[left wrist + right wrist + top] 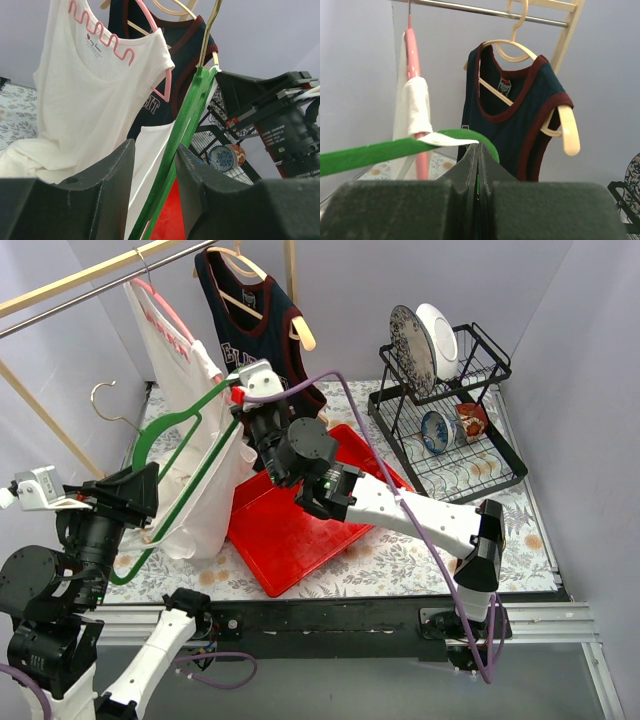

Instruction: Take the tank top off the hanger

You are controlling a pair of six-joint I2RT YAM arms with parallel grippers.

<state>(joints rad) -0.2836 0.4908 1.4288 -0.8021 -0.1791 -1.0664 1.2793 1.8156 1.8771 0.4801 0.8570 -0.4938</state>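
Observation:
A green hanger [146, 436] slants between my two grippers, with a white tank top [205, 510] draped on it and hanging over the red tray's left edge. My right gripper [243, 390] is at the hanger's top. In the right wrist view it [479, 150] is shut on the tank top's white strap [445, 138], where the strap crosses the green hanger [370, 152]. My left gripper [150, 505] is low on the left. In the left wrist view its jaws [155, 160] are closed on the green hanger's bar [187, 120].
A rail [60, 300] at the back holds another white top on a pink hanger [175, 350] and a navy tank top [255, 320] on a cream hanger. A red tray [290, 540] lies mid-table. A black dish rack [450, 410] stands at the right.

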